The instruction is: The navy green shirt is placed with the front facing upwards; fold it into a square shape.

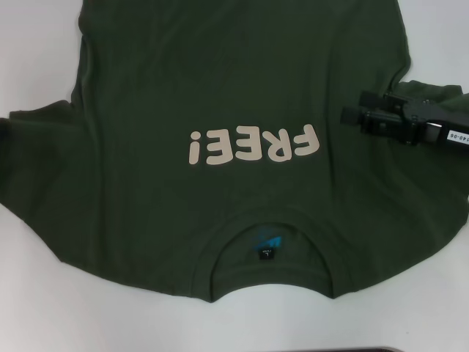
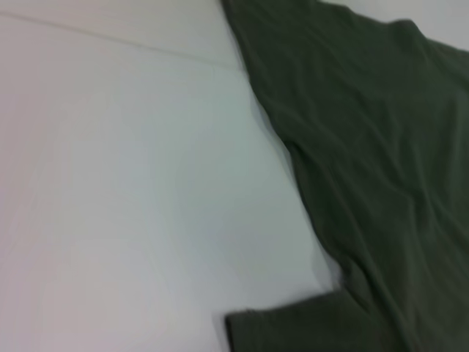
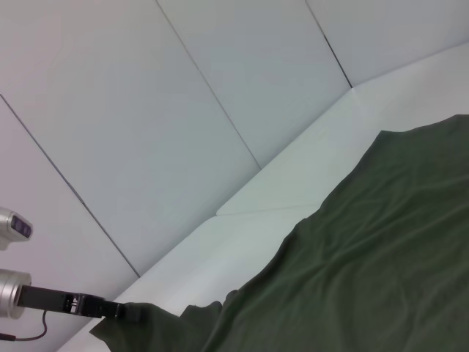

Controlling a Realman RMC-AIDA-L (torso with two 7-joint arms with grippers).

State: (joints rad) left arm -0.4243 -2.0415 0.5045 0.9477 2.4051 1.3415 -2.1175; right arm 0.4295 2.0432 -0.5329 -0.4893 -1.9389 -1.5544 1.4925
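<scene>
The navy green shirt (image 1: pixel 220 88) is lying spread front-up across the white table (image 1: pixel 37 44), its collar nearest the robot, pale letters reading "FREE!" (image 1: pixel 253 144) and a small black neck label (image 1: pixel 265 254) showing. The right tool (image 1: pixel 359 116) is hovering over the shirt's right sleeve (image 1: pixel 429 92), and I cannot tell how wide it stands; the left tool is showing at the left edge of the right wrist view. Being soft, light cloth, it is likely to sag and crease, so pinching at a sleeve edge or hem looks best.

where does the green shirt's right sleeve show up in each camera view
Head view: the navy green shirt has its right sleeve at the right edge, under the right gripper.
Left wrist view: not shown; only the shirt's other side.
Right wrist view: not shown.
Shared landmark: the white table.
</scene>
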